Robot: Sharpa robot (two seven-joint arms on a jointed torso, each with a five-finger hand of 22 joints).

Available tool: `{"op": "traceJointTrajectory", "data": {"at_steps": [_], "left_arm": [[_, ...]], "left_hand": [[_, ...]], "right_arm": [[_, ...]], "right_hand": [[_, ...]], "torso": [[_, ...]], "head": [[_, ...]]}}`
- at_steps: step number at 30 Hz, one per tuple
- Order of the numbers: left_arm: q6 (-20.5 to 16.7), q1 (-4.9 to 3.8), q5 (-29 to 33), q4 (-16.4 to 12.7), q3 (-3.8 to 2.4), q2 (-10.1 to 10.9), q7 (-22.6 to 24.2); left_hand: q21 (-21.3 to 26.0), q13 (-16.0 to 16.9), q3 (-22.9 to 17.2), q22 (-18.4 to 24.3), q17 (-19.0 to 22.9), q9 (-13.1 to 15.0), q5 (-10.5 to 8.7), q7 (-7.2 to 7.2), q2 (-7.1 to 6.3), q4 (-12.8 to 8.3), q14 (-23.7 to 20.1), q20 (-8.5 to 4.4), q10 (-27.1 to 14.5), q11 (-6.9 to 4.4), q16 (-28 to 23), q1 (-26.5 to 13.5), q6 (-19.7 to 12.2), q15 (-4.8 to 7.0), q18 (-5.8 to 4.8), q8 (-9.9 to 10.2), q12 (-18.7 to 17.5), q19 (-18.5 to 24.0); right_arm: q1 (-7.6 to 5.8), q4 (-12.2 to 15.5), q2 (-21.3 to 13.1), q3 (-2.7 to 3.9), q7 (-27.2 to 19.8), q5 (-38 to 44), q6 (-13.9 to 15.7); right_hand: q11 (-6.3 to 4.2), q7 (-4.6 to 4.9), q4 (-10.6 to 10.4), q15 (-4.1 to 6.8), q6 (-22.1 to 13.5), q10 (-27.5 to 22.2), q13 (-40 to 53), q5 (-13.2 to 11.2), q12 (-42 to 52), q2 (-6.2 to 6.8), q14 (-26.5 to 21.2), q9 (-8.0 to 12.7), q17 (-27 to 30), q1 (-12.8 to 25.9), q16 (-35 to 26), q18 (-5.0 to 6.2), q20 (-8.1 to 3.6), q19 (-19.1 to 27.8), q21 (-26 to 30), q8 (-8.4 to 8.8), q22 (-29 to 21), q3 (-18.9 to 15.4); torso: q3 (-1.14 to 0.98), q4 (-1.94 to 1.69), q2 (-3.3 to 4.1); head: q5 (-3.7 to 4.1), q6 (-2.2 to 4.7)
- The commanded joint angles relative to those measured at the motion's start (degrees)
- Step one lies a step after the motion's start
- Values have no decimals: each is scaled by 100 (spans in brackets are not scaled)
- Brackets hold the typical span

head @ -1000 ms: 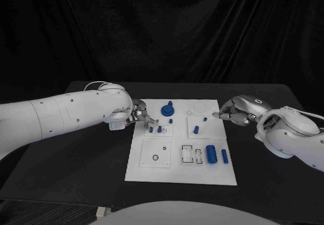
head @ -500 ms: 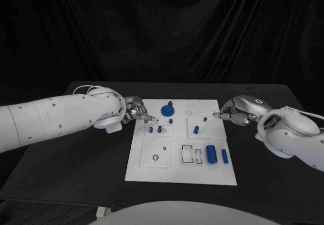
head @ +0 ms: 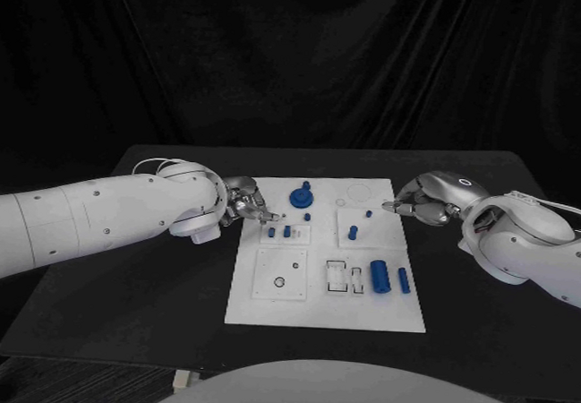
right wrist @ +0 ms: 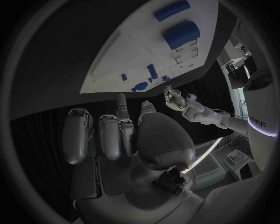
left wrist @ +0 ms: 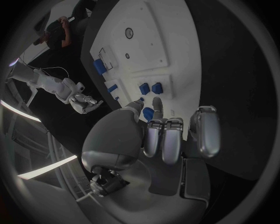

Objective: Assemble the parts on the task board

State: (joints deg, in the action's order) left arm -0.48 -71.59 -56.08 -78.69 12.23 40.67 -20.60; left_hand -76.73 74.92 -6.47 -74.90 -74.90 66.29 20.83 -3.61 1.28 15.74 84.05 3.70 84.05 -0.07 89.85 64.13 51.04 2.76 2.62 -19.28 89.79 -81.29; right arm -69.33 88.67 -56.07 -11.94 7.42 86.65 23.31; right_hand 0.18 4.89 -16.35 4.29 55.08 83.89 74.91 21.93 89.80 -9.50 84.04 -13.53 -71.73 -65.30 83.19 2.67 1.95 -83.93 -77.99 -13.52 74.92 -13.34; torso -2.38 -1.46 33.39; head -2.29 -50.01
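The left robot hand sits at the left edge of the task board, up near the far end of the tabletop. Its fingers are curled in close together, and something small and blue shows right at their tips in the left wrist view, but I cannot tell if it is held or just lying on the board behind them. The right robot hand waits at the board's far right corner with its fingers curled in too, and I cannot tell if it holds anything. Just beside the left hand stand small blue parts in their holes, and a wide, round blue part lies near the far edge. Two blue cylinders lie toward the right edge of the board. If the left hand swings in too fast, I think it could bump the small parts or push the board sideways. A tiny piece could slip out and roll off onto the tabletop.
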Motion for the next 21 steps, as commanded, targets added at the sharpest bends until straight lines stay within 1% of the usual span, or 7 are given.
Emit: {"op": "traceJointTrajectory", "data": {"at_steps": [1,3,13,17,18,19,21], "left_arm": [[157,41,13,7,-2,-28,-150],[209,64,13,17,-2,-45,-194],[318,108,13,89,-2,-103,-307],[359,114,13,125,-2,-130,-331],[369,115,13,133,-2,-136,-333],[372,115,13,136,-2,-139,-333],[383,117,13,146,-2,-149,-333]], "left_hand": [[29,1434,46,-1067,-1510,-14,-85,-9,16,29,595,3,518,-2,15,19,-30,-5,72,-31,-35,28],[35,1429,83,-1065,-1510,-24,-186,-13,29,55,595,5,513,1,15,6,-31,-8,74,-50,-39,33],[63,1419,149,-1055,-1510,-11,-334,-8,61,71,595,7,502,0,15,-33,0,-10,81,-122,-46,52],[62,1419,216,-1056,-1510,4,-470,-10,80,75,595,9,502,1,15,-83,-13,-10,81,-169,-46,51],[67,1416,265,-1054,-1510,11,-612,-13,100,77,595,11,499,4,15,-127,-26,-12,82,-196,-48,54],[67,1416,269,-1054,-1510,12,-622,-13,102,77,595,11,499,4,15,-130,-27,-12,82,-198,-48,54],[66,1417,317,-1054,-1510,17,-733,-14,118,77,595,12,500,6,15,-161,-37,-14,82,-226,-47,53]], "right_arm": [[14,6,-10,3,6,14,-23],[14,11,-17,3,7,14,-21],[15,19,-25,3,6,14,-13],[15,19,-23,3,5,14,-12],[15,19,-22,3,5,14,-11],[15,20,-22,3,5,14,-11],[16,19,-20,3,4,14,-11]], "right_hand": [[30,0,16,-33,24,611,1509,21,20,-8,291,-9,5,-53,-22,43,33,-152,27,21,1084,-18],[30,0,9,-33,24,611,1509,19,20,-9,292,-9,2,-56,-21,43,33,-153,28,24,1084,-22],[30,0,9,-33,24,611,1509,19,20,-9,292,-9,2,-56,-21,43,33,-153,28,24,1084,-22],[30,0,9,-33,24,611,1509,19,20,-9,292,-9,2,-56,-21,43,33,-153,28,24,1084,-22],[30,0,9,-33,24,611,1509,19,20,-9,292,-9,2,-56,-21,43,33,-153,28,24,1084,-22],[30,0,9,-33,24,611,1509,19,20,-9,292,-9,2,-56,-21,43,33,-153,28,24,1084,-22],[30,0,9,-33,24,611,1509,19,20,-9,292,-9,2,-56,-21,43,33,-153,28,24,1084,-22]], "torso": [[-2,-2,2],[1,1,3],[-2,4,1],[1,2,5],[1,3,4],[1,3,4],[-1,0,2]], "head": [[26,1],[34,1],[29,1],[26,1],[26,1],[26,1],[29,1]]}}
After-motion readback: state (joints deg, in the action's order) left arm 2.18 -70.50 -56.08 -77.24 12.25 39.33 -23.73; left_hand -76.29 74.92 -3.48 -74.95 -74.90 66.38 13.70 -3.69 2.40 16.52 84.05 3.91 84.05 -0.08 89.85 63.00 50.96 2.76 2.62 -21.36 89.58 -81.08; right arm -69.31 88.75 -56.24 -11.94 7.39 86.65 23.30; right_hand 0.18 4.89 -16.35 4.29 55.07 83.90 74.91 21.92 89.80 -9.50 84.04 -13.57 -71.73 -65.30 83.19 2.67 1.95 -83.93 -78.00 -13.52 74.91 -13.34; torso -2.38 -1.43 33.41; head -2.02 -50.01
